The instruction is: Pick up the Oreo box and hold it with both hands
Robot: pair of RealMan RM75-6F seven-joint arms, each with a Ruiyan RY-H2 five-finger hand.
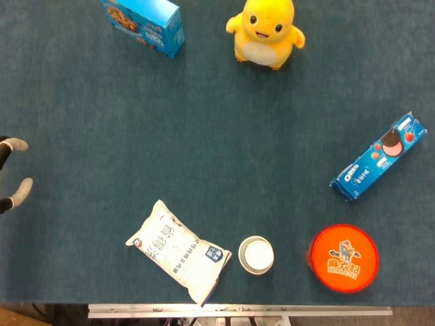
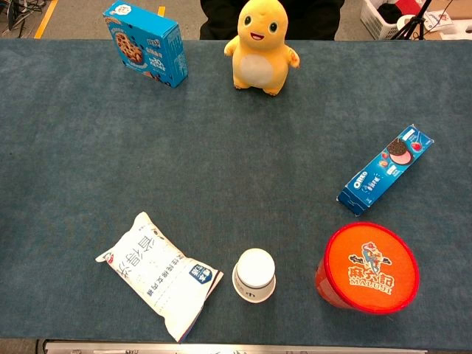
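While the Oreo box (image 1: 378, 156) lies untouched on the desk (image 1: 217, 136), your hands hold nothing.
Left hand (image 1: 12, 173) at the edge, fingers apart; right hand unseen.

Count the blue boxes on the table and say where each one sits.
2. The Oreo box lies flat near the right edge, just beyond the red tub. A blue cookie box stands at the far left corner, left of the yellow plush toy. None appears hidden.

The blue-carpeted table (image 2: 236, 147) carries an Oreo box (image 2: 385, 169), a cookie box (image 2: 145, 43) and a yellow plush (image 2: 261, 46). Nearer lie a white bag (image 2: 158, 274), a paper cup (image 2: 255, 273) and a red tub (image 2: 368, 267).
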